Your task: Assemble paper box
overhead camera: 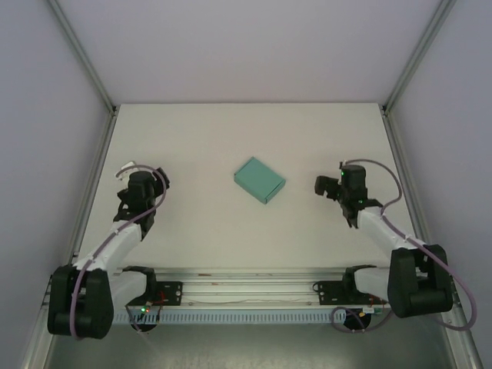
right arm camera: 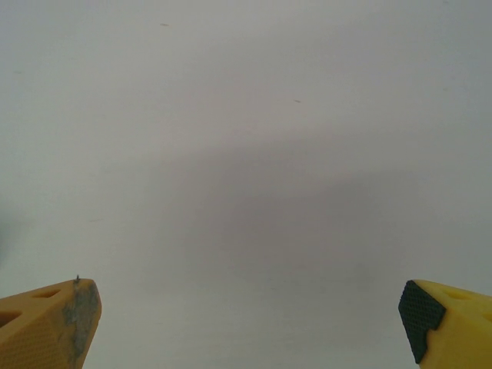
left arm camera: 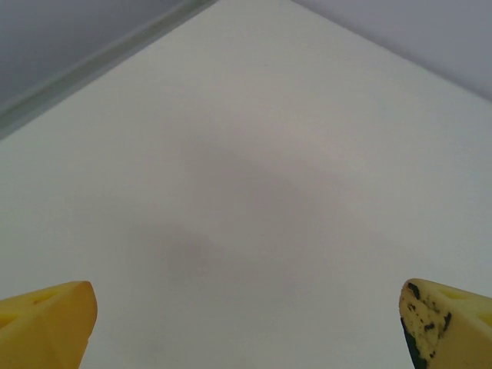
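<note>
The paper box [overhead camera: 259,179] lies on the white table as a small, flat, closed teal-green rectangle, turned at an angle, near the table's middle. My left gripper [overhead camera: 131,196] hangs well to the left of it and my right gripper [overhead camera: 329,187] a short way to its right. Neither touches the box. In the left wrist view my left gripper [left arm camera: 247,323] is open, its yellow fingertips [left arm camera: 50,315] wide apart over bare table. In the right wrist view my right gripper [right arm camera: 250,319] is open too, with one yellow fingertip [right arm camera: 54,319] at each lower corner and nothing between them.
The white table [overhead camera: 246,238] is framed by grey walls and aluminium posts [overhead camera: 84,61] at the back corners. A metal rail [overhead camera: 246,296] with the arm bases runs along the near edge.
</note>
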You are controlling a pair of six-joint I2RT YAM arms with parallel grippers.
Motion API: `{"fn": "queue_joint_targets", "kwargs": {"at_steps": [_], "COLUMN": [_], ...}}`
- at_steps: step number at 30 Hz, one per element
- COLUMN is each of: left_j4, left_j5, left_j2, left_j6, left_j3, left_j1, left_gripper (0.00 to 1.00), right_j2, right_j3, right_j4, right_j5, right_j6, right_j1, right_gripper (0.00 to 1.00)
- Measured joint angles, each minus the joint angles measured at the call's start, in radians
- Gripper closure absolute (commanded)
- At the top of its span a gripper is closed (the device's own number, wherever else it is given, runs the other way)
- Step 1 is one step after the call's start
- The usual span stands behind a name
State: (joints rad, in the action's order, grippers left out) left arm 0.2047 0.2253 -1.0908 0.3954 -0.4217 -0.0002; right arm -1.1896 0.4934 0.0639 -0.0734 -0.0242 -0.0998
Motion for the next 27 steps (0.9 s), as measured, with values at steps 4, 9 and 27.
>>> {"fn": "queue_joint_targets", "kwargs": {"at_steps": [4, 9, 27], "left_j4": [0.193, 0.475, 0.780], "left_j5": [-0.002, -0.008, -0.110], "left_j2": [-0.095, -0.214, -0.432], "left_j6": [-0.129, -0.222, -0.345], "left_j3": [0.038, 0.121, 0.115], "left_j1": [0.028, 0.030, 0.026], "left_gripper": [0.00, 0.00, 0.00], "right_j2": [-0.034, -0.134, -0.322], "right_j3": [-0.127, -0.189, -0.113], "right_j4": [0.283, 0.573, 0.759], "right_j5": [0.058, 0.085, 0.043], "right_j6": [0.024, 0.056, -0.001], "right_j1": [0.005, 0.020, 0.135], "right_gripper": [0.00, 0.00, 0.00]}}
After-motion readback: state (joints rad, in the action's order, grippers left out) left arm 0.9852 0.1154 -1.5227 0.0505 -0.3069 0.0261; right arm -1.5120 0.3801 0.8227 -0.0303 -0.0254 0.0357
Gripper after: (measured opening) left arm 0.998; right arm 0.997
